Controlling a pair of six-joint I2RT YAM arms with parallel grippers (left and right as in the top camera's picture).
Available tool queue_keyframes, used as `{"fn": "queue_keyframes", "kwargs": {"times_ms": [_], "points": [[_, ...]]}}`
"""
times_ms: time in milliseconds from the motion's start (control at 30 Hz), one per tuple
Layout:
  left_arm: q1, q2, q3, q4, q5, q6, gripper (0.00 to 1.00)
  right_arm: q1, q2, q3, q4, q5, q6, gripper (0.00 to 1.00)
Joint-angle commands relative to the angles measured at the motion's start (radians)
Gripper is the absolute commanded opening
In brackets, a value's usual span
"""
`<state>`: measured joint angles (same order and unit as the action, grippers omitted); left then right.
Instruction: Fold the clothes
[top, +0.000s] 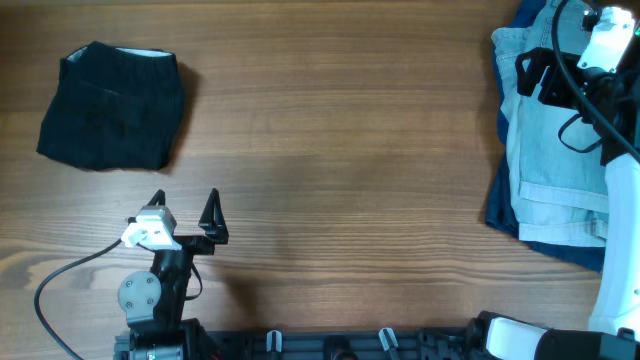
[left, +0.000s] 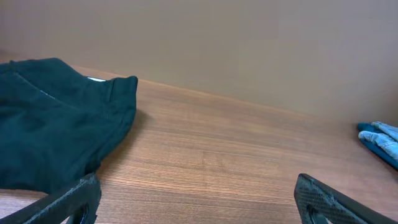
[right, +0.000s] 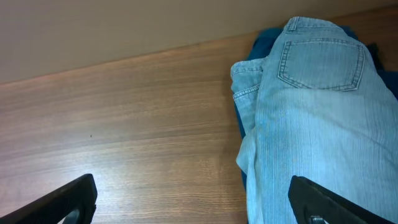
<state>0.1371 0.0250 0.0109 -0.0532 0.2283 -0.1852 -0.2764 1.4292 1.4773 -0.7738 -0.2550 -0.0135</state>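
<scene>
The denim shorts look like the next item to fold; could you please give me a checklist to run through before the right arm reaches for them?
1. Black shorts folded and set aside: ok, a compact bundle at the far left of the table.
2. Left gripper free: ok, open, empty, apart from the black shorts.
3. Right gripper ready: ok, open and empty above the left edge of the denim shorts.
4. Denim shorts lying flat: ok, laid flat on top of the navy garment.
5. Navy garment will stay put when the denim lifts: cannot tell, only its edges show.
</scene>
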Motion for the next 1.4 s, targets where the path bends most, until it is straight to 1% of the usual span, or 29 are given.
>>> {"fn": "queue_keyframes", "kwargs": {"times_ms": [0, 67, 167, 233, 300, 333, 433, 467, 533, 567, 600, 667, 800, 900, 933, 1067, 1167, 1267, 1367], "points": [[-0.005, -0.008, -0.005, -0.004, -0.011, -0.003, 1.0, 0.004, -0.007, 0.013, 0.002, -0.016, -0.012, 1.0], [-0.005, -0.008, -0.005, -0.004, -0.011, -0.003, 1.0, 0.004, -0.055, 0.013, 0.002, -0.016, -0.012, 1.0], [-0.005, -0.008, -0.005, -0.004, -0.011, -0.003, 1.0, 0.015, -0.21, 0.013, 0.002, -0.015, -0.013, 1.0], [-0.005, -0.008, -0.005, -0.004, -0.011, -0.003, 1.0, 0.072, -0.296, 0.013, 0.002, -0.015, -0.013, 1.0], [-0.005, -0.008, -0.005, -0.004, -0.011, -0.003, 1.0, 0.168, -0.385, 0.013, -0.001, 0.069, -0.113, 1.0], [-0.005, -0.008, -0.005, -0.004, -0.011, -0.003, 1.0, 0.201, -0.415, 0.011, -0.006, 0.075, -0.148, 1.0], [-0.005, -0.008, -0.005, -0.004, -0.011, -0.003, 1.0, 0.244, -0.507, -0.056, 0.022, 0.074, -0.158, 1.0], [-0.005, -0.008, -0.005, -0.004, -0.011, -0.003, 1.0, 0.248, -0.531, -0.099, 0.069, 0.07, -0.159, 1.0], [-0.005, -0.008, -0.005, -0.004, -0.011, -0.002, 1.0, 0.247, -0.608, -0.291, 0.304, 0.044, -0.154, 1.0], [-0.005, -0.008, -0.005, -0.004, -0.011, -0.003, 1.0, 0.247, -0.639, -0.373, 0.393, 0.026, -0.155, 1.0], [-0.005, -0.008, -0.005, -0.004, -0.011, -0.003, 1.0, 0.247, -0.685, -0.494, 0.519, -0.01, -0.153, 1.0], [-0.005, -0.008, -0.005, -0.004, -0.011, -0.003, 1.0, 0.247, -0.763, -0.705, 0.729, -0.058, -0.106, 1.0], [-0.005, -0.008, -0.005, -0.004, -0.011, -0.002, 1.0, 0.248, -0.918, -1.082, 1.097, -0.068, 0.053, 1.0], [-0.005, -0.008, -0.005, -0.004, -0.011, -0.003, 1.0, 0.248, -1.042, -1.308, 1.248, -0.068, 0.118, 1.0], [-0.005, -0.008, -0.005, -0.004, -0.011, -0.003, 1.0, 0.248, -1.091, -1.373, 1.275, -0.068, 0.122, 1.0], [-0.005, -0.008, -0.005, -0.004, -0.011, -0.003, 1.0, 0.268, -1.23, -1.473, 1.264, -0.007, 0.118, 1.0], [-0.005, -0.008, -0.005, -0.004, -0.011, -0.003, 1.0, 0.273, -1.32, -1.472, 1.149, 0.019, 0.113, 1.0], [-0.005, -0.008, -0.005, -0.004, -0.011, -0.003, 1.0, 0.274, -1.414, -1.472, 0.999, 0.027, 0.115, 1.0], [-0.005, -0.008, -0.005, -0.004, -0.011, -0.003, 1.0, 0.274, -1.426, -1.472, 0.917, 0.046, 0.121, 1.0]]}}
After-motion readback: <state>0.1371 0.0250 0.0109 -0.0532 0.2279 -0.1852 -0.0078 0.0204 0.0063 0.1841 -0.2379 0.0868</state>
